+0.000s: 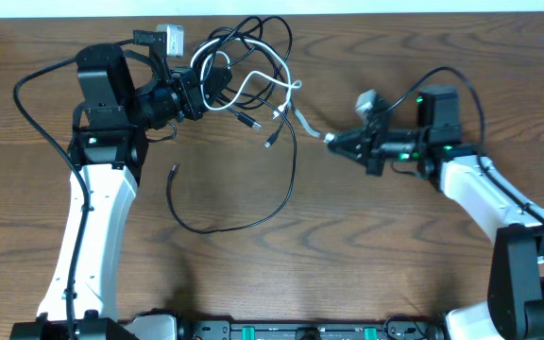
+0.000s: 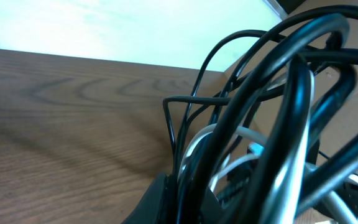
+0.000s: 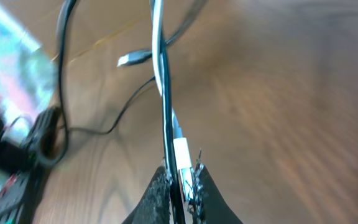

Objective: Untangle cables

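Overhead: left gripper (image 1: 199, 90) is clamped on the knot of cables (image 1: 253, 52) at the back left of the table (image 1: 395, 246), with loops fanning out just to its right. One black cable (image 1: 217, 230) trails forward onto the wood. White cable (image 1: 302, 118) runs right from the knot to the right gripper (image 1: 331, 140), which is pinched tight on its end. Right wrist: white plug (image 3: 181, 152) sits between the fingers (image 3: 157, 193).

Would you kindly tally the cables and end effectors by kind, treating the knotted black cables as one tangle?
White cable: 1
Black cable tangle: 1
Left end effector: 1
Right end effector: 1
Total: 4
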You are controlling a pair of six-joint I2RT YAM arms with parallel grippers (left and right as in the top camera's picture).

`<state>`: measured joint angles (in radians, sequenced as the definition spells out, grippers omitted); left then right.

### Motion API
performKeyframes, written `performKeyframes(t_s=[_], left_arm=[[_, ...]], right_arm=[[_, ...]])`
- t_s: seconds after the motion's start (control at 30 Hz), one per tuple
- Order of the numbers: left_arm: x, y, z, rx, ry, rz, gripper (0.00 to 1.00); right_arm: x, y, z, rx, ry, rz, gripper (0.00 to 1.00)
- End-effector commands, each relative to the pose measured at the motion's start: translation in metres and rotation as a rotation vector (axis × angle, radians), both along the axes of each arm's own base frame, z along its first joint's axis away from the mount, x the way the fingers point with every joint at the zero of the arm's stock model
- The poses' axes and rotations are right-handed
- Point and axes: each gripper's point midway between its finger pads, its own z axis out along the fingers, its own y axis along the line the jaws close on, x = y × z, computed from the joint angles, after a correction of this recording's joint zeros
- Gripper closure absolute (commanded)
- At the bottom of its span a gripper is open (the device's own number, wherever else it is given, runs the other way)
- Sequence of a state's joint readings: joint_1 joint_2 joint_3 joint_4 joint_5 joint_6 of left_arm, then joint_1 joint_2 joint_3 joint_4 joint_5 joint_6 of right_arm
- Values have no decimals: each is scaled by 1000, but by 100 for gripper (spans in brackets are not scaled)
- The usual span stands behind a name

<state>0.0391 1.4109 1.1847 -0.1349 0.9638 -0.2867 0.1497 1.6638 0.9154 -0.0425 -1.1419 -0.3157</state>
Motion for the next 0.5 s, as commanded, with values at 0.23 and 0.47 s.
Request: performKeyframes(t_s=[0.23,0.47], left_arm=[[-7,-1,15,2,-50,-22,92],[-7,-1,15,1,-49,-22,92]], right_arm=[[7,13,-6,-107,-151,-7,74],[7,13,-5,-105,-151,-4,85]])
